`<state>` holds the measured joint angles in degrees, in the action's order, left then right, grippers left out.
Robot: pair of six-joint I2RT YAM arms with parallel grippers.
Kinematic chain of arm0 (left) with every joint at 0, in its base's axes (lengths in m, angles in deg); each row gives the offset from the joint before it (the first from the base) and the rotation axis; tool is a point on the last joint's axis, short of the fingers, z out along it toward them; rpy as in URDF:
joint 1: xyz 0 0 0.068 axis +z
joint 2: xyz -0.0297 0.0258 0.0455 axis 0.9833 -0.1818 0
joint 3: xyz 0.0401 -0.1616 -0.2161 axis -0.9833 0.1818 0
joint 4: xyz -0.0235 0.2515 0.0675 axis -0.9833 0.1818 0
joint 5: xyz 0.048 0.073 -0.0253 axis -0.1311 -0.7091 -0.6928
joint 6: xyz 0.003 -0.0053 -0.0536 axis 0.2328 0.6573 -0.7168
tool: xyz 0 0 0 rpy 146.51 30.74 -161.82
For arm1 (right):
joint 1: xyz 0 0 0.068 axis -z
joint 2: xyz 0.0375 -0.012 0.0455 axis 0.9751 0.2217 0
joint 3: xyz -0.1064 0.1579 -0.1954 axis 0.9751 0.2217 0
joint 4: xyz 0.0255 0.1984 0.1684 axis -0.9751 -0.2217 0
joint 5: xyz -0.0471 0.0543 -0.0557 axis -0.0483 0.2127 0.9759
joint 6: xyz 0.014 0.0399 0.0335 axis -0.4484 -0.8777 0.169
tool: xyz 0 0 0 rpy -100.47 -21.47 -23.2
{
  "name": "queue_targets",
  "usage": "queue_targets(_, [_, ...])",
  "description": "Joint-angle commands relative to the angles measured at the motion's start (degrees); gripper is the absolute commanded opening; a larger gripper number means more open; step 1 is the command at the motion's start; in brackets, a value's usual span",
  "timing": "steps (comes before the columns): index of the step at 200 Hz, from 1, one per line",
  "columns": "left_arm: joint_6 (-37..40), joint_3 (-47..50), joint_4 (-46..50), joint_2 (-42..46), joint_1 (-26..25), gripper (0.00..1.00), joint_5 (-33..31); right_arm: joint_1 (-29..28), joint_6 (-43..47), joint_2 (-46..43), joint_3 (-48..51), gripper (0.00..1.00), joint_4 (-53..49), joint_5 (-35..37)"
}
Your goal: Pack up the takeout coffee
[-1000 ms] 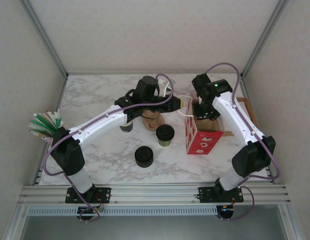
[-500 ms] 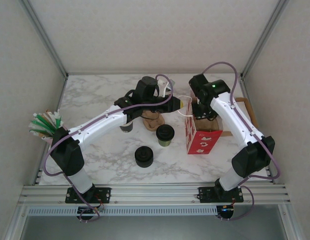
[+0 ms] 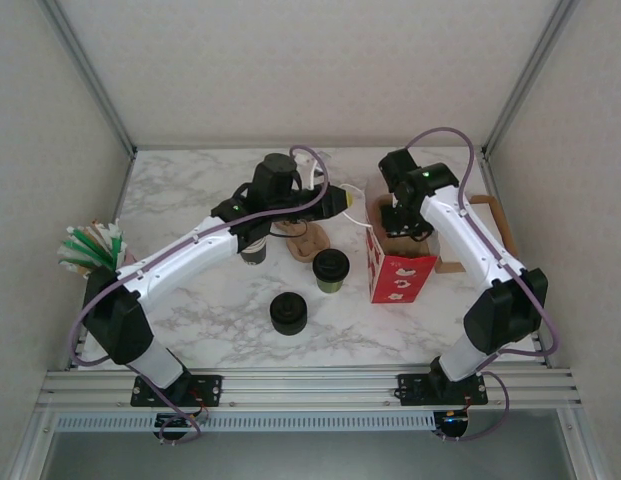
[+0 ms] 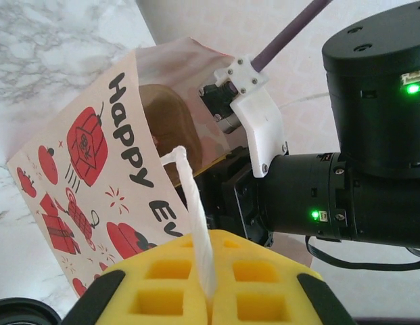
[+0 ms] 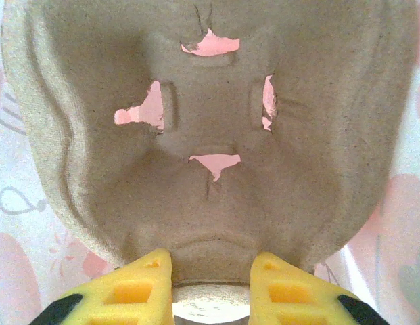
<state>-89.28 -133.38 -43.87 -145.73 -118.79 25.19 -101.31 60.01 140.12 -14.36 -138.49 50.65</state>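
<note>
On marble table (image 3: 190, 310), pale-walled cell: red gift bag (image 3: 395, 278) upright at right. Step, seemingly: seating pulp cup tray (image 5: 210, 169) in bag, right pincer (image 5: 211, 271) gripping tray edge. Left pincer (image 4: 208, 291) clamped on white handle (image 4: 189, 196), holding mouth open. Takeout coffee (image 3: 330, 270) on table just left of bag, lidded. Next: tray must land flat.

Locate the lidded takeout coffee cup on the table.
In the top view the takeout coffee stands mid-table, just left of the red gift bag, with the black lid stack nearer the arms on its left.
</note>
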Motion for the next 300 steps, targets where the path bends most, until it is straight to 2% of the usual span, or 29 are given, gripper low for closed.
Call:
queue_targets(1, [-1.25,1.06,-4.92,1.73,0.92,0.00,-2.69,0.58,1.31,1.88,-1.82,0.24,2.55,-0.94])
queue_targets(30, [-2.13,1.70,-6.81,0.72,1.56,0.00,-2.90,0.76,2.29,4.14,-2.96,0.24,3.76,-2.09])
queue_targets(128, [-3.52,2.84,-8.25,-0.46,1.52,0.00,-1.90,0.92,0.95,6.70,2.49,0.23,8.28,-6.34])
queue_targets(300, [-3.21,2.66,-7.98,-1.26,1.80,0.00,-2.11,0.93,0.94,10.89,8.85,0.23,10.88,-6.00])
